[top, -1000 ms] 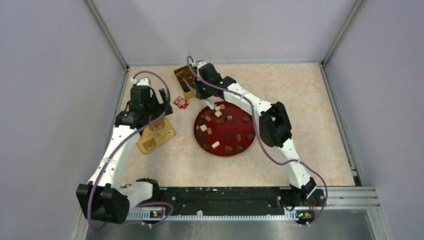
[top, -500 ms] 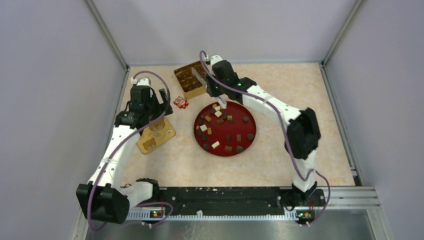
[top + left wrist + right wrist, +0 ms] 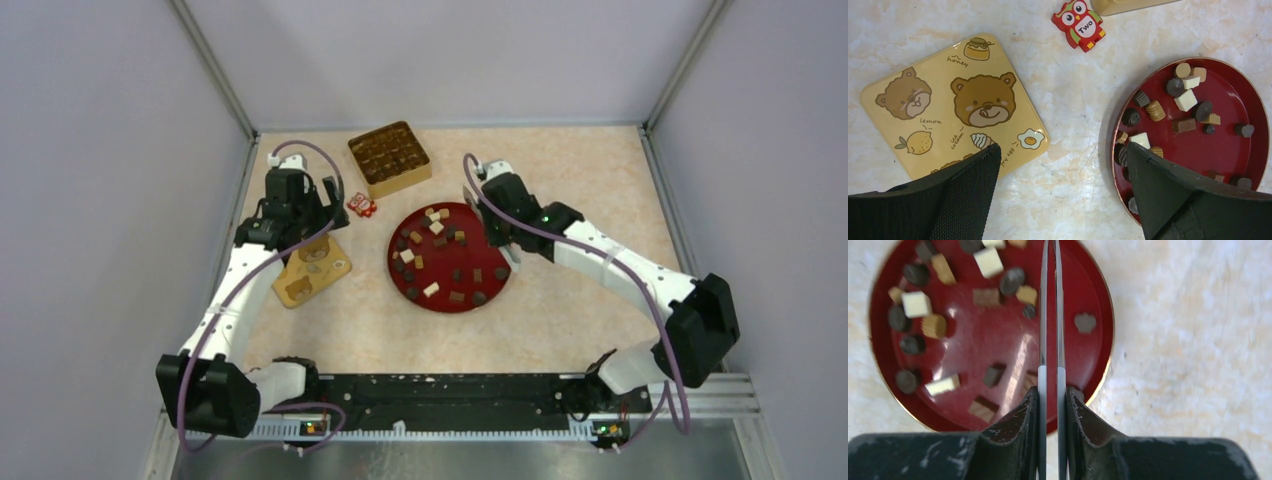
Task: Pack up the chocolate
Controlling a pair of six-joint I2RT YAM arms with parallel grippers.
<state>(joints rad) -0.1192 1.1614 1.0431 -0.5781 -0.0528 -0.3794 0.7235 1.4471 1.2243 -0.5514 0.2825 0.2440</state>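
Brown chocolate (image 3: 1012, 280) under right jaws' tweezers (image 3: 1050, 315)

Left wrist view: tan tin box (image 3: 1120, 5) was cut off by top edge. Black fingers (image 3: 963, 195) of left gripper (image 3: 1062, 150) hid bottom corner of yellow bear-printed square lid (image 3: 948, 100), lower-left rim of round red plate (image 3: 1228, 155) and some small chocolate pieces (image 3: 1185, 100). Right wrist view was blurred; pair of thin grey metal blades (image 3: 1050, 315) in right gripper (image 3: 1050, 390) ran off top edge, tips unseen. Box contents were too small to tell from above.
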